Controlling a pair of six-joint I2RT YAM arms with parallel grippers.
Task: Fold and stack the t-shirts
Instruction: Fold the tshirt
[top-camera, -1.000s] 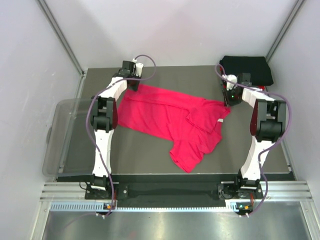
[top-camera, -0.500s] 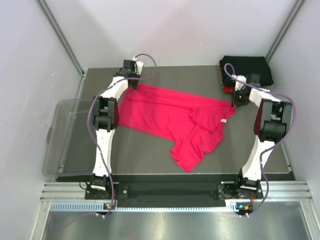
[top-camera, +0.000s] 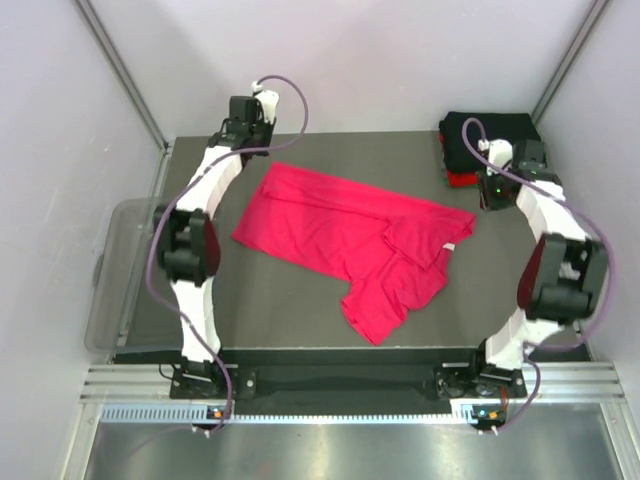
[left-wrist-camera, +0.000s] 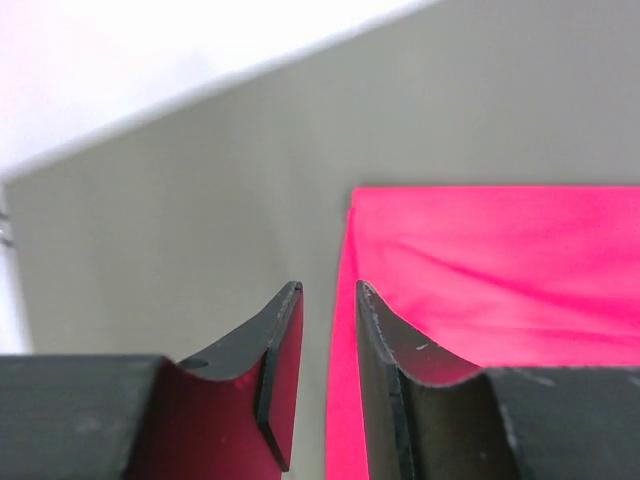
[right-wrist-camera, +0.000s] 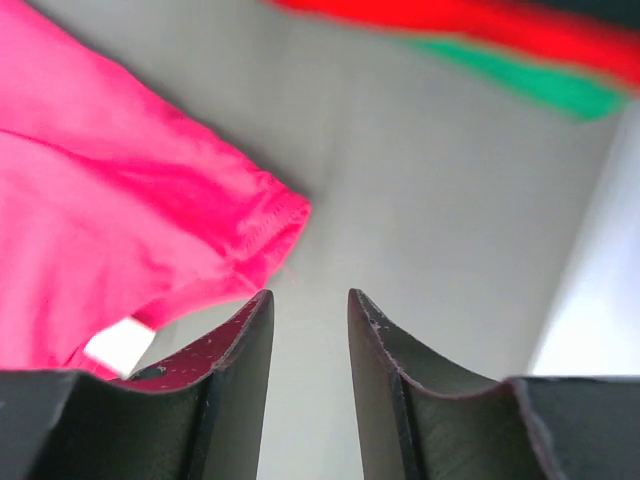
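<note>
The magenta-pink t-shirt (top-camera: 340, 235) lies spread on the dark table, its lower part creased and folded over itself. My left gripper (top-camera: 248, 140) hovers open by its back left corner, and the shirt's edge (left-wrist-camera: 480, 270) shows below and to the right of the jaws (left-wrist-camera: 328, 287). My right gripper (top-camera: 493, 198) is open just right of the shirt's right corner (right-wrist-camera: 250, 215), with only bare table between its fingertips (right-wrist-camera: 308, 293). The folded t-shirts are stacked at the back right, black (top-camera: 495, 140) on top, red (top-camera: 458, 179) and green (right-wrist-camera: 530, 85) edges beneath.
A clear plastic bin (top-camera: 120, 270) hangs off the table's left edge. White walls close in the table (top-camera: 280, 310) at the back and on both sides. The small white neck label (right-wrist-camera: 118, 345) lies near the right gripper.
Both grippers have lifted away from the shirt's corners, the left almost straight up, the right also outward. The shirt now lies flatter and stretched further right.
</note>
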